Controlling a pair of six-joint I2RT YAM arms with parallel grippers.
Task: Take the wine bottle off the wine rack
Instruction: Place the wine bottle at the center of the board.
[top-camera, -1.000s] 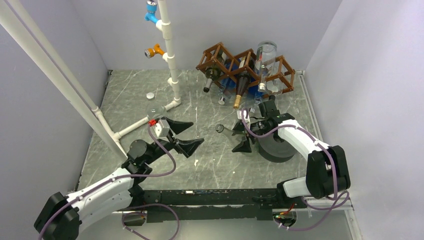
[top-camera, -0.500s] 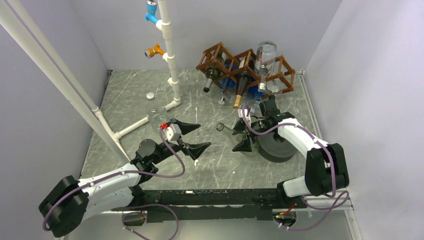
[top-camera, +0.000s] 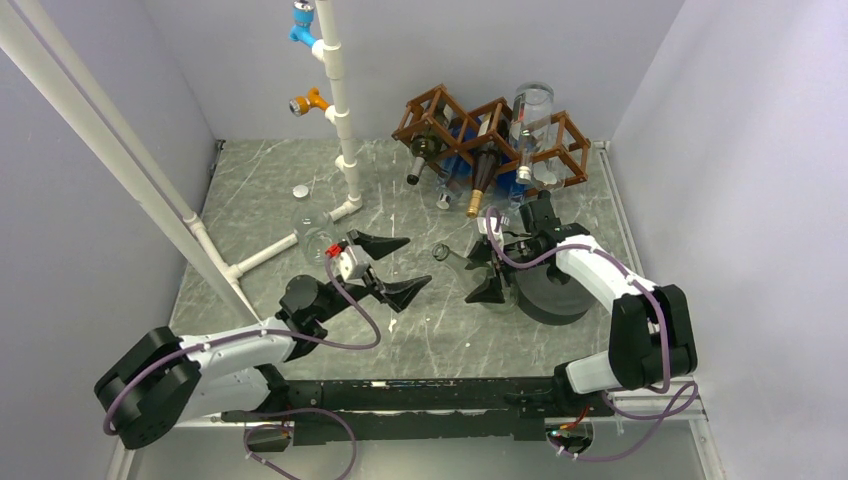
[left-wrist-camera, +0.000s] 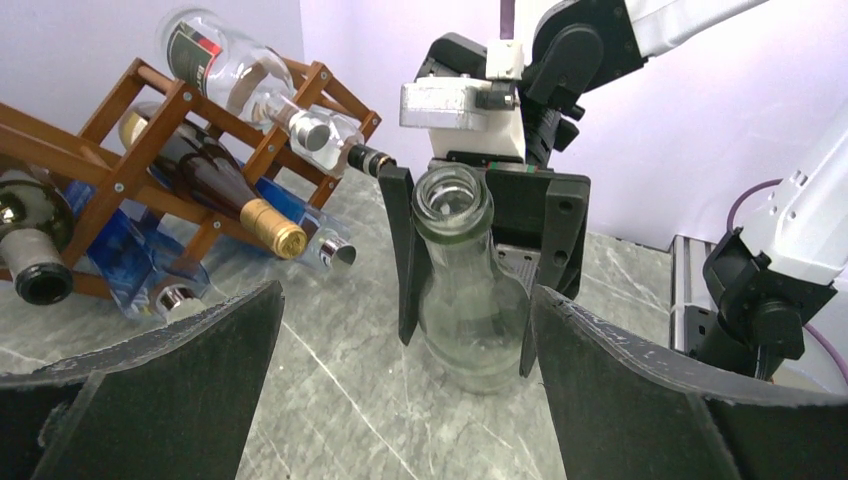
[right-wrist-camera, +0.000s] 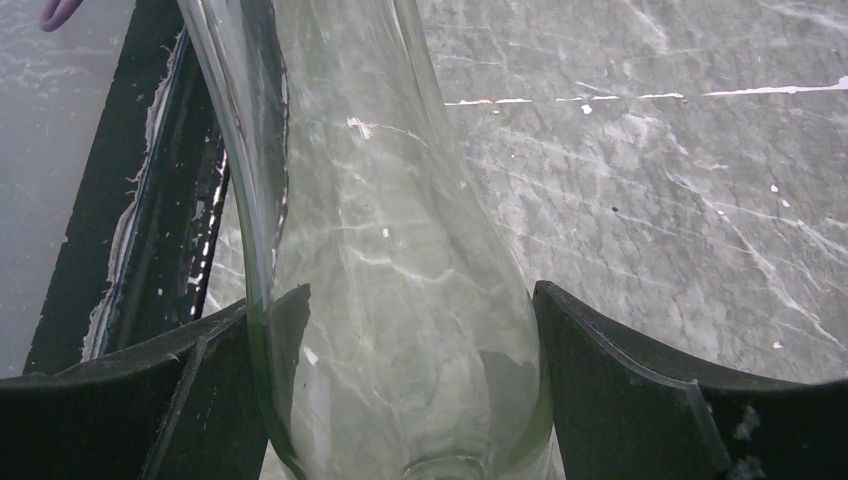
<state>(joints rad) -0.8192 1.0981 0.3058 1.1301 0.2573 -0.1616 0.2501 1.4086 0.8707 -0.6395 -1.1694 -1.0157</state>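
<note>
Near the wine rack (left-wrist-camera: 122, 178) edge, bottle (left-wrist-camera: 462, 300)

No word, brand or number can be read; the clear bottle (left-wrist-camera: 240, 68) atop the wine rack (left-wrist-camera: 110, 150), at ten o'clock in the left wrist view, bears a dark label (left-wrist-camera: 192, 45), its print too blurred.

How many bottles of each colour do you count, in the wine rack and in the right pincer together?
Clear bottles: 3, top bottle, black-capped bottle and held bottle in the right pincer
Blue bottles: 2, left blue bottle, right blue bottle
Brown bottle, gold cap: 1
Dark bottle, black mouth: 1
Total: 7
</note>
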